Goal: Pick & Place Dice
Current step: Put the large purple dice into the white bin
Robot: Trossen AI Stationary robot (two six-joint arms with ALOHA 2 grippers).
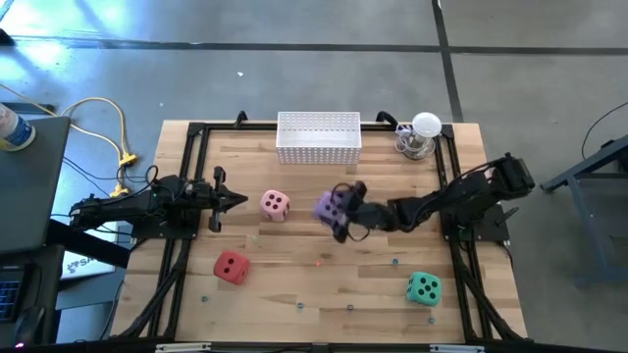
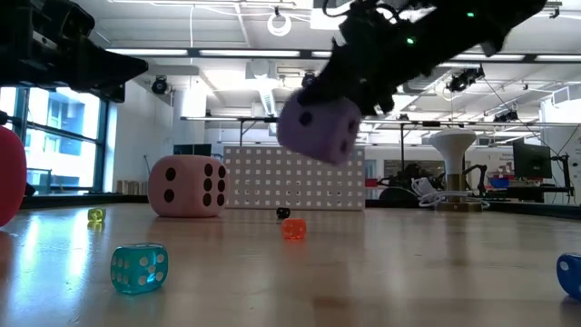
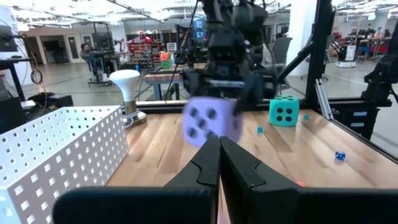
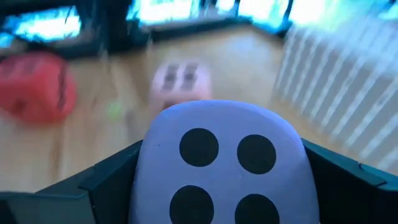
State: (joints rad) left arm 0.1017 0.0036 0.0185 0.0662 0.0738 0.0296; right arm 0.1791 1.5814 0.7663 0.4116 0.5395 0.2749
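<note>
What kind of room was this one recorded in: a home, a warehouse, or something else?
Most likely a robotics lab or workshop. Beyond the wooden table, the low view shows an open hall with ceiling strip lights and workbenches with monitors; the left wrist view shows a person seated at a desk among more equipment.

One die (image 1: 331,207) hangs above mid-table between another die (image 1: 275,204) and the right arm (image 1: 461,201).
</note>
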